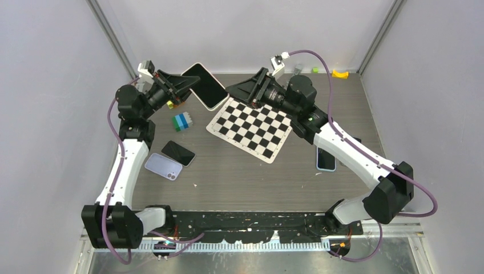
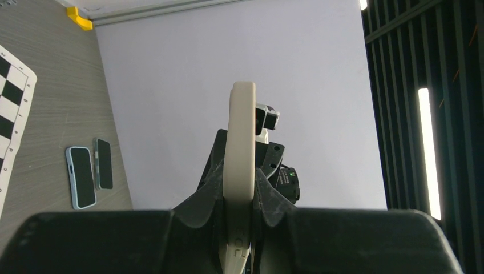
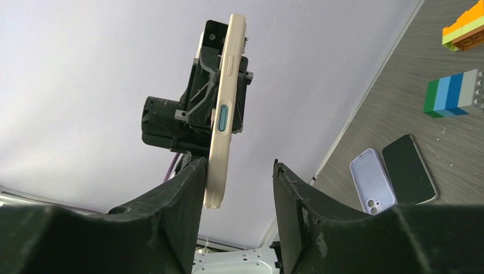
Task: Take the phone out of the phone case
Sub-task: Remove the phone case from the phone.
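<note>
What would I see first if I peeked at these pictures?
You'd spot the phone in its cream case, held up in the air at the back of the table and pinched by the left gripper. The right gripper stands open right beside the case's edge. Just below them, a black-and-white checkered mat lies on the table.
</note>
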Robot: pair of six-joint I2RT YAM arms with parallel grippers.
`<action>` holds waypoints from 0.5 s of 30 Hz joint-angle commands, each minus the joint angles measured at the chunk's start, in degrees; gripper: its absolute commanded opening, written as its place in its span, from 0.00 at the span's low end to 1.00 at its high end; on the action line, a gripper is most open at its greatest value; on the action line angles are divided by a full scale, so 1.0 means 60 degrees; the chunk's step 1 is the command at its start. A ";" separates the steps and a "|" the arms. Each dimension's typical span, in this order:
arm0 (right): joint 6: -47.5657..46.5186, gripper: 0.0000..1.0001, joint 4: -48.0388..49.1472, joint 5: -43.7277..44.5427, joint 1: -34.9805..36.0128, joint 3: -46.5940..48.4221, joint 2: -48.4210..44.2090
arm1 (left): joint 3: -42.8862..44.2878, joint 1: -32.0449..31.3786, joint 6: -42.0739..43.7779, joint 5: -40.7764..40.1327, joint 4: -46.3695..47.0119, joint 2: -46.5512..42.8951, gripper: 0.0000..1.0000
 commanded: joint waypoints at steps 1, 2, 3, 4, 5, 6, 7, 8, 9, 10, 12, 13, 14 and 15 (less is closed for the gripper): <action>0.0625 0.50 0.0545 -0.0127 0.0023 0.0293 -0.0076 | 0.0029 0.0019 -0.0634 0.0013 0.1436 -0.0324 0.00; 0.0756 0.48 0.0572 -0.0135 0.0026 0.0240 -0.0071 | 0.0010 0.0019 -0.0743 -0.0009 0.1518 -0.0311 0.00; 0.0888 0.46 0.0630 -0.0133 0.0027 0.0172 -0.0060 | -0.0003 0.0019 -0.0861 -0.0050 0.1613 -0.0313 0.00; 0.0942 0.44 0.0666 -0.0131 0.0027 0.0127 -0.0063 | -0.0029 0.0019 -0.0990 -0.0092 0.1751 -0.0311 0.00; 0.1062 0.42 0.0756 -0.0125 0.0027 0.0023 -0.0051 | -0.0061 0.0010 -0.1101 -0.0138 0.1860 -0.0304 0.00; 0.1139 0.42 0.0810 -0.0119 0.0027 -0.0028 -0.0044 | -0.0079 0.0006 -0.1250 -0.0189 0.1945 -0.0309 0.00; 0.1288 0.41 0.0916 -0.0115 0.0034 -0.0125 -0.0020 | -0.0115 0.0005 -0.1388 -0.0267 0.2137 -0.0309 0.00; 0.1361 0.40 0.0970 -0.0099 0.0040 -0.0168 0.0030 | -0.0152 0.0005 -0.1564 -0.0326 0.2280 -0.0305 0.00; 0.1530 0.36 0.1004 -0.0084 0.0041 -0.0234 0.0062 | -0.0175 0.0005 -0.1760 -0.0392 0.2431 -0.0292 0.00; 0.1607 0.34 0.1022 -0.0117 0.0041 -0.0245 0.0164 | -0.0227 -0.0002 -0.1997 -0.0477 0.2654 -0.0274 0.00; 0.1768 0.27 0.1079 -0.0180 0.0100 -0.0243 0.0320 | -0.0334 -0.0035 -0.2385 -0.0665 0.3024 -0.0247 0.00; 0.1833 0.24 0.1060 -0.0190 0.0122 -0.0238 0.0369 | -0.0368 -0.0050 -0.2544 -0.0733 0.3143 -0.0245 0.00; 0.1861 0.22 0.1057 -0.0173 0.0175 -0.0239 0.0460 | -0.0404 -0.0073 -0.2679 -0.0807 0.3244 -0.0236 0.00; 0.1944 0.19 0.1022 -0.0165 0.0204 -0.0251 0.0497 | -0.0439 -0.0093 -0.2850 -0.0873 0.3385 -0.0223 0.00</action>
